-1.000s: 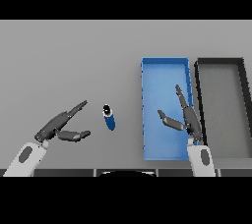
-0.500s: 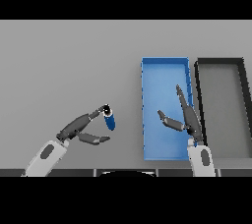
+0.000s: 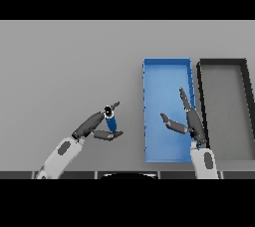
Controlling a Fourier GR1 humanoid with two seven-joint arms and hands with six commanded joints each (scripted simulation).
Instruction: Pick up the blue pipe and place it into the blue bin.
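The blue pipe [image 3: 110,121], a short cylinder with a dark end cap, stands on the grey table left of the blue bin [image 3: 166,86]. My left hand [image 3: 87,126] has come in from the lower left. Its straight fingers lie along the pipe's far side and its thumb lies just in front of the pipe, so the pipe sits in the gap between them, not clasped. My right hand [image 3: 193,121] hovers open over the near right part of the blue bin, fingers pointing away and thumb spread to the left, holding nothing.
A black bin [image 3: 222,62] stands directly right of the blue bin, their long sides almost touching. Bare grey table stretches to the left and behind the pipe.
My left hand has moved right and slightly forward until its fingers and thumb flank the pipe. The pipe and my right hand have stayed put.
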